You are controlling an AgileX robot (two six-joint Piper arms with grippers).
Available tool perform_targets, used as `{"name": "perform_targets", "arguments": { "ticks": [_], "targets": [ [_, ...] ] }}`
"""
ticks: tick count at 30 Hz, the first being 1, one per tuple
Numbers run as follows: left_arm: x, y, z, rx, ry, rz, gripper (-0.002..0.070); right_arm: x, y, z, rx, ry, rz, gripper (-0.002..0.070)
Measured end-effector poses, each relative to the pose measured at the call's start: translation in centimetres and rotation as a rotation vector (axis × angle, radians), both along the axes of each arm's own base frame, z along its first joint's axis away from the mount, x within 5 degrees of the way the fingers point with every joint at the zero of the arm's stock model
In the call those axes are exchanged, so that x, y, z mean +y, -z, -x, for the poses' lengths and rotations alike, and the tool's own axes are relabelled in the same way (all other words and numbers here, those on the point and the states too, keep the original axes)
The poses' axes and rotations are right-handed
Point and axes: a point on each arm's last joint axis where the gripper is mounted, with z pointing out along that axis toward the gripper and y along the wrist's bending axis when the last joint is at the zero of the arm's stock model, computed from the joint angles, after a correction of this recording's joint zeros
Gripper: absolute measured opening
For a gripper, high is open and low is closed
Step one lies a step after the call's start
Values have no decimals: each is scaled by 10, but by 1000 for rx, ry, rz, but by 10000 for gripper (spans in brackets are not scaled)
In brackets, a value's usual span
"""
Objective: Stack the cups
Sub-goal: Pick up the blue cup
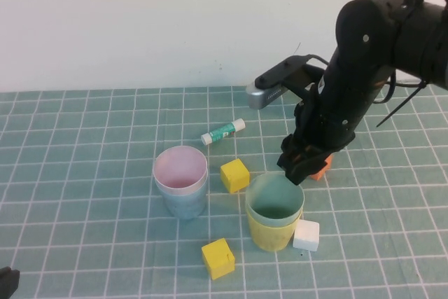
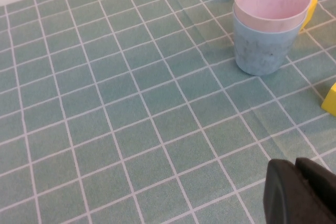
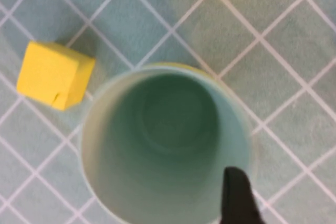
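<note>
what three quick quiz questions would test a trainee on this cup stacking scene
1. True or false: the pink cup sits nested inside the light blue cup.
2. Which cup holds the pale green cup? A) light blue B) yellow C) none
3. Fill in: the small white cube touches the ____ cup.

Key:
1. True.
2. B, the yellow cup. The right gripper is at the green cup's far rim, its fingers still above it.
3. Yellow. The left gripper is raised near the table's front left, away from the cups.
</note>
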Motion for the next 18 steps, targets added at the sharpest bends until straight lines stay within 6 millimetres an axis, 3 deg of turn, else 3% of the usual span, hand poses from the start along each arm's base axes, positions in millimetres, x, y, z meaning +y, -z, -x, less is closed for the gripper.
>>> {"name": "perform_targets", "arguments": {
  "ticks": [5, 18],
  "targets": [
    [0, 0, 0, 6, -1, -1, -3, 2, 11, -6, 13, 38, -14, 431],
    [1, 3, 2, 41, -7, -16, -3, 11, 52, -13, 132, 91, -8, 438]
  ]
}}
